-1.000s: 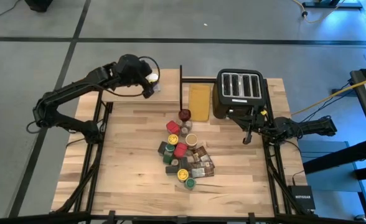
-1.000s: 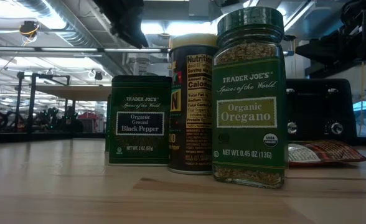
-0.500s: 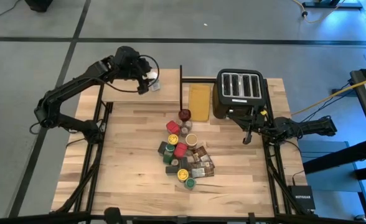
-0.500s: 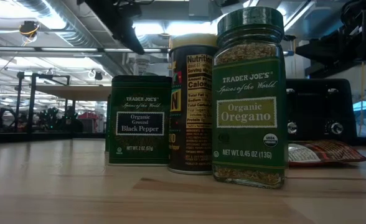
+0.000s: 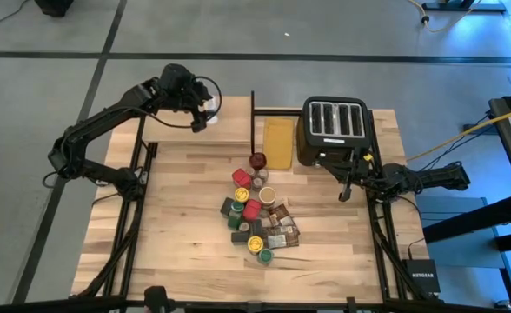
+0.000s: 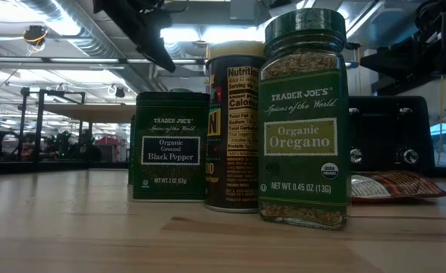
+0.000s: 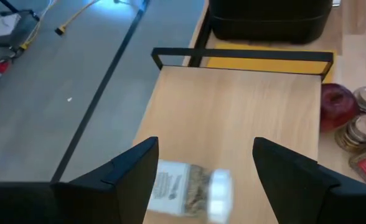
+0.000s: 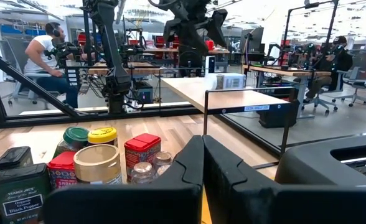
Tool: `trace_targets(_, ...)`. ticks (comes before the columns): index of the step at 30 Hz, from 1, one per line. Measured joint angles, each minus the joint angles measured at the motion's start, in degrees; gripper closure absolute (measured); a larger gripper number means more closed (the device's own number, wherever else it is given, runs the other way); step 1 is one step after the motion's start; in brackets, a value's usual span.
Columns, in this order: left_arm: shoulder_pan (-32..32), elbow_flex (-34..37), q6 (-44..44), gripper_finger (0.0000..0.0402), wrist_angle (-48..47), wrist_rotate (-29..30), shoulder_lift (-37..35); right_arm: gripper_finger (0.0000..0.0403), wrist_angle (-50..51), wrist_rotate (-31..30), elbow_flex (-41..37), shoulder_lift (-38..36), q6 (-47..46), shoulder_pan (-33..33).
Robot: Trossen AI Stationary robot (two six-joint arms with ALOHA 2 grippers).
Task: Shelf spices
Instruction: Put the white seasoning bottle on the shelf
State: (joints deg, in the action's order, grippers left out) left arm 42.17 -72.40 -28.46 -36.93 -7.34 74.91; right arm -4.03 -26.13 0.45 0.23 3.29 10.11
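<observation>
Since earlier frame, left gripper (image 7: 198,180) lowered slightly over shelf (image 5: 234,130); jaws spread, white-lidded jar (image 7: 189,190) lying on shelf. Remaining spices (image 5: 257,217) heaped on bench (image 5: 177,243) below shelf. Right gripper (image 8: 203,174) pressed together, idle.

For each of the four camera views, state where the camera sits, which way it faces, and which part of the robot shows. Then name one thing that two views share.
High: overhead, facing down; both arms, shelf, spices.
Low: tabletop level, facing across; oregano jar, an arm above.
Left wrist: above the shelf; open left gripper over a lying white-lidded jar.
Right wrist: low, facing the shelf; shut right gripper.
Shared: both wrist views show the white-lidded jar.
</observation>
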Motion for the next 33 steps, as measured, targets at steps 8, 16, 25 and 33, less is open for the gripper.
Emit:
trace_targets(8,0.0,0.0,2.6,0.0147,0.5,0.9,0.0,0.0397,0.0,0.0,0.0,0.0,0.0,0.0)
trace_targets(16,0.1,1.7,10.4,0.0147,1.6,8.8,0.0,0.0397,0.0,0.0,0.0,0.0,0.0,0.0)
trace_targets(25,0.2,7.7,23.7,0.0147,8.2,13.7,0.0,0.0397,0.0,0.2,0.0,0.0,0.0,0.0)
trace_targets(33,0.2,12.8,25.2,0.0147,12.7,14.2,0.0,0.0397,0.0,0.2,0.0,0.0,0.0,0.0)
